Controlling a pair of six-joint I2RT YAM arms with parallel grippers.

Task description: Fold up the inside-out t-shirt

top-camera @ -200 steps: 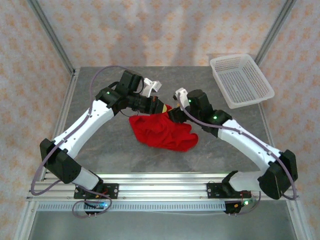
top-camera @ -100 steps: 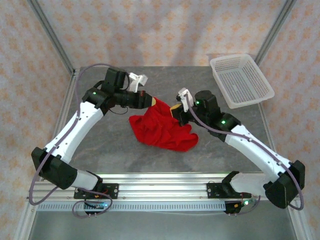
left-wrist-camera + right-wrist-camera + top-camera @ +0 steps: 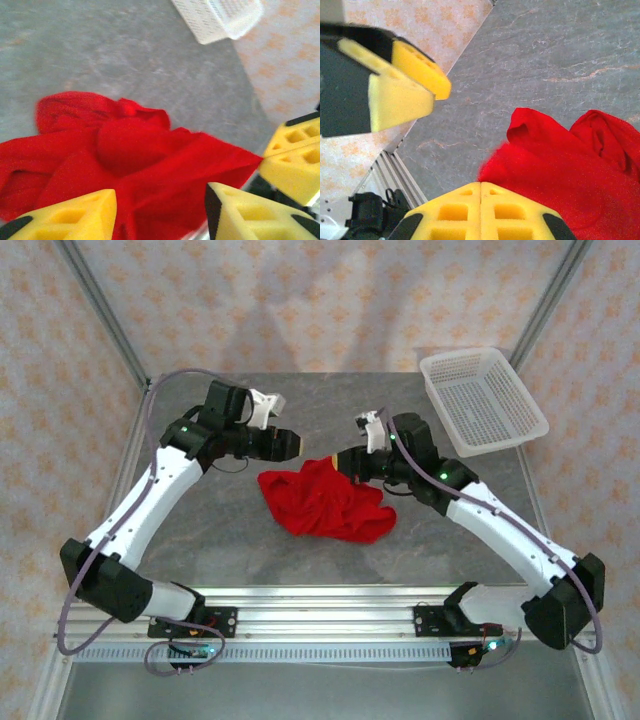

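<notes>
While the left tool [image 3: 159, 200] gapes, its wrist view shows the right tool [image 3: 270, 156] apparently pinching the t-shirt [image 3: 130, 150].

I've got a white mesh basket [image 3: 484, 400] at upper right, empty, on the far corner of the grey marbled desk [image 3: 215, 540]. Peach patterned wall [image 3: 330, 300] up top, metal rail [image 3: 330, 602] along the bottom.
</notes>
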